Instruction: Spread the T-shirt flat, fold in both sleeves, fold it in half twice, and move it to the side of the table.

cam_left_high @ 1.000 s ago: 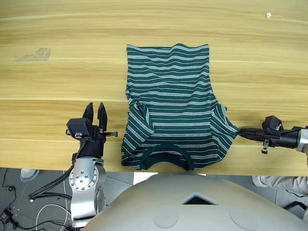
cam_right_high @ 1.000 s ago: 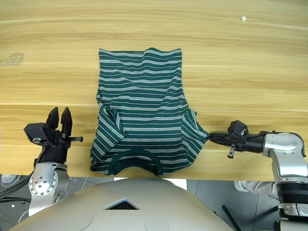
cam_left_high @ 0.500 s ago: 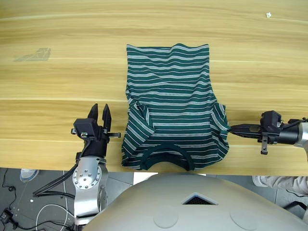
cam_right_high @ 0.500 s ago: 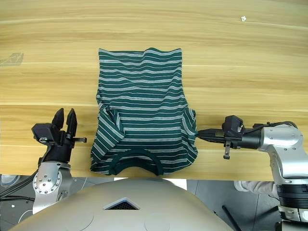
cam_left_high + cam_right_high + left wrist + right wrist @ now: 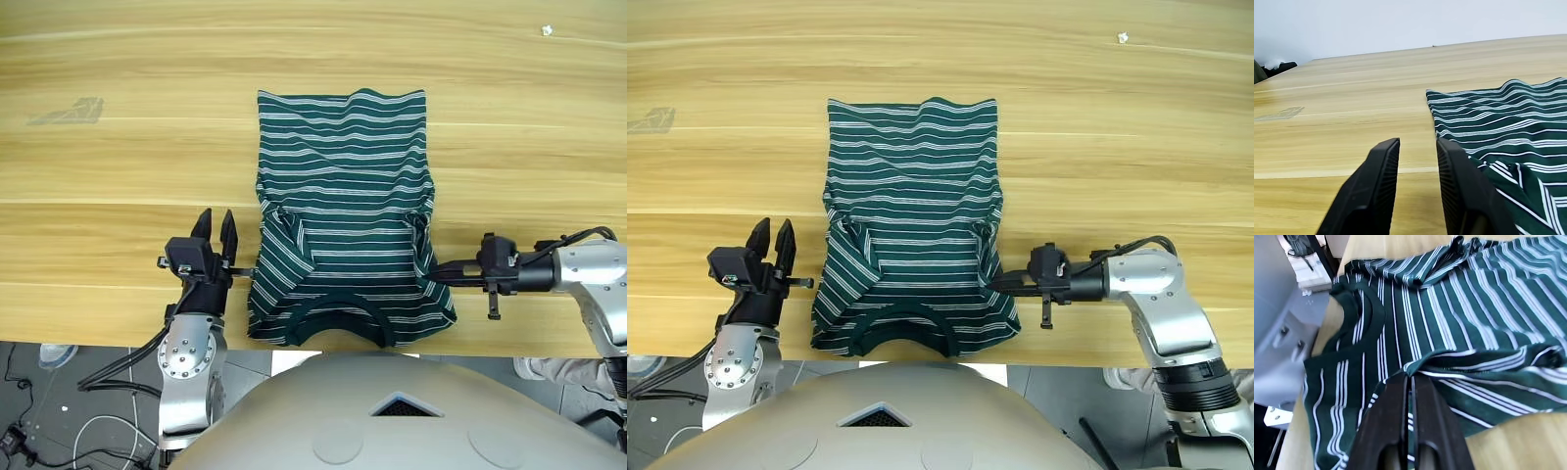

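On the table (image 5: 127,166), a small white scrap (image 5: 547,30) is lying far off at 1 o'clock from the shirt (image 5: 343,196), and a faint grey mark (image 5: 67,111) is showing on the wood at 10 o'clock; both are sitting well apart from the cloth and from both arms. The shirt is lying in the middle of the near half, hem pointing to 12 o'clock and collar (image 5: 338,315) to 6 o'clock, the collar resting just beside the near table edge. Its left sleeve is lying folded in over the body. The right gripper (image 5: 434,276) is coming in from 4 o'clock, its fingers (image 5: 1400,396) clenched on the striped edge of the right sleeve, which is lying doubled over the shirt's body with a bunched ridge beside the fingers. The left gripper (image 5: 217,217) is sitting at 8 o'clock, just beside the shirt's left edge without touching it, its fingers (image 5: 1382,186) released and spread with wood showing between them. The wood is stretching well beyond the shirt toward 9, 12 and 3 o'clock.
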